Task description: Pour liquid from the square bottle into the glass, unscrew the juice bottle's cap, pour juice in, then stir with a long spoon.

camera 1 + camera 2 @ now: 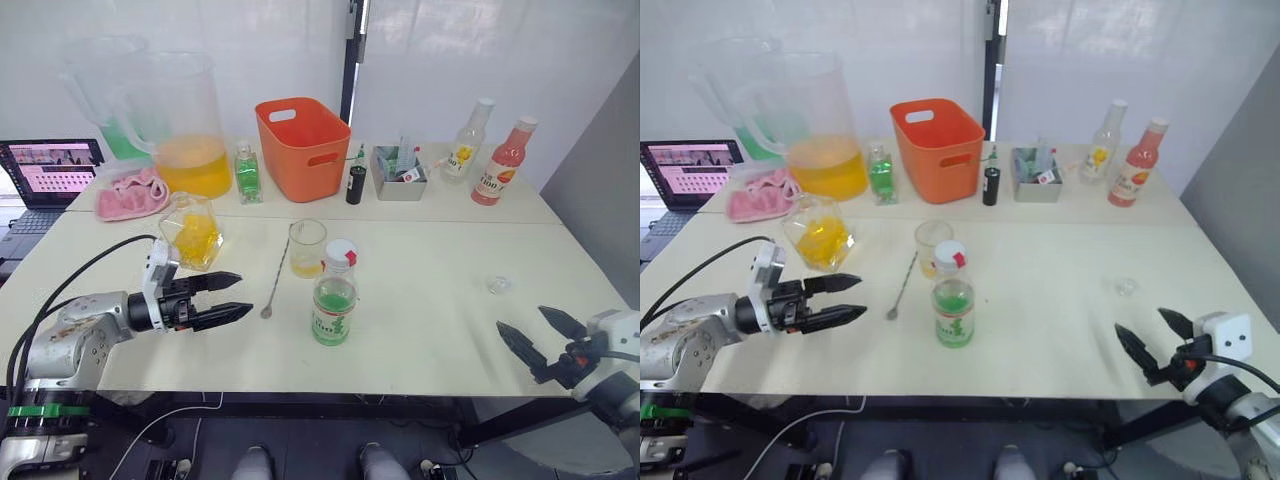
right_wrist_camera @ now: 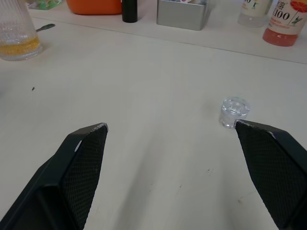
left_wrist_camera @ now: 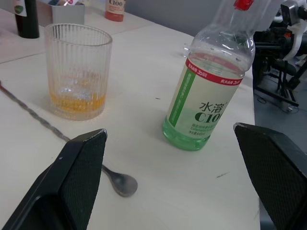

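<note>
Left claw (image 1: 232, 298) hovered low over worktop (image 1: 430, 300) near edge, fingers parted, empty, aimed at juice bottle (image 1: 333, 300); likely lining up grasp for uncapping. Cap (image 1: 342, 251) on. Glass (image 1: 306, 247) just behind bottle, yellow liquid at bottom. Spoon (image 1: 274, 274) flat beside glass. Square bottle (image 1: 191, 231) upright behind left claw. Right claw (image 1: 532, 337) open, empty, well apart.
</note>
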Motion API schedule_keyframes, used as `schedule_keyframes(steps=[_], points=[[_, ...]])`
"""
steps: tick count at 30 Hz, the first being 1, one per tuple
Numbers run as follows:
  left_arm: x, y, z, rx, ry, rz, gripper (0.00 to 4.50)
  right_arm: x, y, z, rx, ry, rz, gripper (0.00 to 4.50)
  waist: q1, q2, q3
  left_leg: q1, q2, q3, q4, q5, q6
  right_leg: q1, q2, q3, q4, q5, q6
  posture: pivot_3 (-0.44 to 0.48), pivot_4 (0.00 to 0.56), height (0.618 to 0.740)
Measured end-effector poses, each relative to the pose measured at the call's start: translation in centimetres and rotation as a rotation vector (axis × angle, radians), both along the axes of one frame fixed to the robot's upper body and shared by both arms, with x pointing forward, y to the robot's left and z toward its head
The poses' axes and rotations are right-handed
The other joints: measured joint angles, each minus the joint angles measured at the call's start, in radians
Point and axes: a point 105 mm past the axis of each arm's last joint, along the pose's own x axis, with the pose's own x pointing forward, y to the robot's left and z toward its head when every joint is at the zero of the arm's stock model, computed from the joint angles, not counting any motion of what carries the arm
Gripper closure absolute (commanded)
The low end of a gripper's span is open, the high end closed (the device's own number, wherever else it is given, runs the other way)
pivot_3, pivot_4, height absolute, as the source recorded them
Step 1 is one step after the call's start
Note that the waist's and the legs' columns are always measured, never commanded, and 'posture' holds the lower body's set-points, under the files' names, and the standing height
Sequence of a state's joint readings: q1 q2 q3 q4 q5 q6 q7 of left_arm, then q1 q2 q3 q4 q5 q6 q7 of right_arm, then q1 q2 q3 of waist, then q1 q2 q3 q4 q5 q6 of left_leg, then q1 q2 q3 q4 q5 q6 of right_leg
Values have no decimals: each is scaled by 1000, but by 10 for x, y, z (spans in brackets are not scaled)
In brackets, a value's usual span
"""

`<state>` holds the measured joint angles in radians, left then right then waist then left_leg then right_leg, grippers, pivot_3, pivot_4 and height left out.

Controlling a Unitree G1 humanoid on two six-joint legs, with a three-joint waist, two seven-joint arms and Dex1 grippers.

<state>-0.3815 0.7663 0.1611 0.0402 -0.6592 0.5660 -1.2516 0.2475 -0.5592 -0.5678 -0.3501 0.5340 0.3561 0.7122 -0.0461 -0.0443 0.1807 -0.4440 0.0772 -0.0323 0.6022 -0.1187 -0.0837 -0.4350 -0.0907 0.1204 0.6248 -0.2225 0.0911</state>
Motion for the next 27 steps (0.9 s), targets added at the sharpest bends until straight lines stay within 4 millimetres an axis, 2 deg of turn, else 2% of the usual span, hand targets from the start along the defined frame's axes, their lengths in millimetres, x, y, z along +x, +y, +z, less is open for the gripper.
schedule_keyframes(steps=[6,9,16,21,27], points=[[0,-35,46,-59,-93,-115,0,8,17,14,46,-28,67,34,1,0,0,0,0,0,1,0,0,1,0,0,0,0,0,0,150,717],[-1,-49,55,-67,-110,-149,0,12,25,20,46,-38,94,34,0,0,0,0,0,0,1,1,1,1,0,0,0,0,1,0,150,717],[-5,-77,39,31,-106,-228,0,14,26,22,46,-42,80,34,1,0,0,-1,0,0,3,1,1,2,0,0,0,0,1,0,150,717],[-3,-102,44,20,-145,-284,0,15,33,22,43,-46,98,34,3,0,0,-1,-1,-1,4,1,1,3,0,0,0,0,1,0,150,717],[6,-116,40,1,-143,-294,0,12,31,17,49,-28,87,34,1,0,0,0,-1,-1,4,4,6,4,0,0,0,0,1,0,150,717]])
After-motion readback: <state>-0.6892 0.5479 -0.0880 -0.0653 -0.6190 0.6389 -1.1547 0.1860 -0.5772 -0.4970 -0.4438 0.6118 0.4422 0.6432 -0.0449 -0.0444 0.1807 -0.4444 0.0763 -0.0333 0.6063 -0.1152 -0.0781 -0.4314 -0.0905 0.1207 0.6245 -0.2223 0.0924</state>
